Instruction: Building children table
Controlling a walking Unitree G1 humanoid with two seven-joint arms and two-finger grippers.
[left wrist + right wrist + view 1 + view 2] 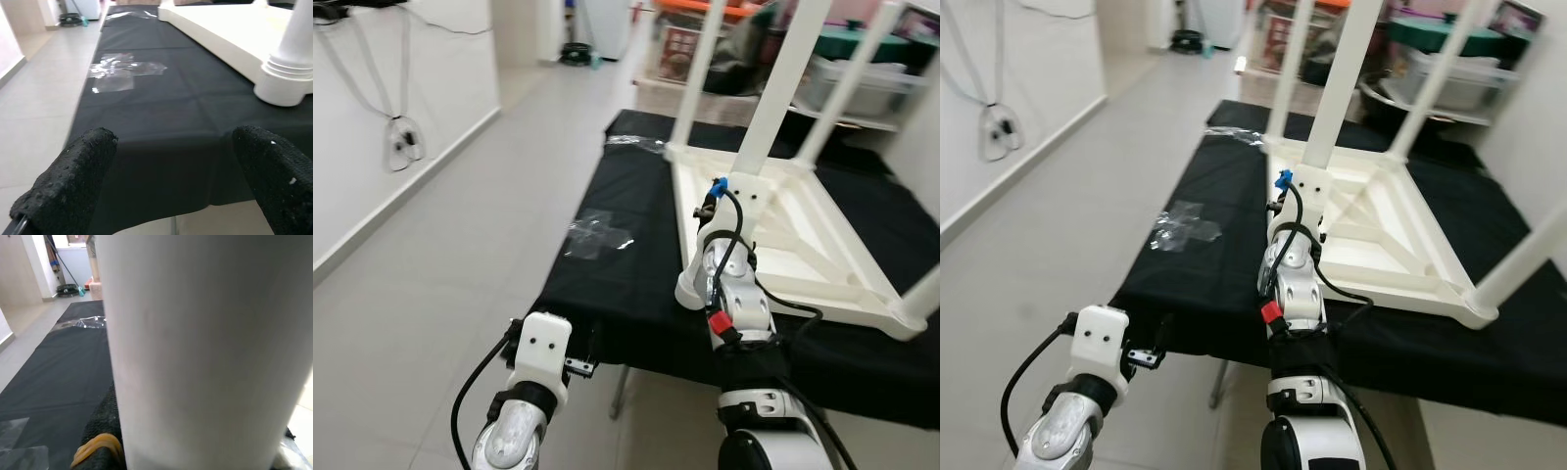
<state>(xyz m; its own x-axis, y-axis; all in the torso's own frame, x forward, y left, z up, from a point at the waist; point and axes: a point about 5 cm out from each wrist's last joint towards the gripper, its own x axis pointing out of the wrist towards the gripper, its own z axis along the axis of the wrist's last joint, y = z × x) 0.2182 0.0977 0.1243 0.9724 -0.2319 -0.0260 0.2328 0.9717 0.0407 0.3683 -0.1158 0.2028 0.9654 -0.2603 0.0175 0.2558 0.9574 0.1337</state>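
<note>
Lying upside down on the black-covered work table (607, 284), the white children table (783, 235) has its top flat on the cloth and its legs pointing up, occupying the right half of the surface with one corner at the near edge. The right gripper (710, 208) is at the near-left leg (773, 98), well up from its corner socket; the right wrist view shows the leg pressed against a padded finger (100, 431), so the gripper is judged clasped on it, though the second finger is hidden. The left gripper (171, 181) hangs released, fingers spread wide, just off the near-left edge of the work table. Crumpled clear plastic wrap (597, 235) lies toward the left edge.

Assessment: the piece looks rigid and fairly light, with a smooth painted finish likely to slip under a loose grip. Each leg is best held low, near its socket; holding higher would lever the joint.
</note>
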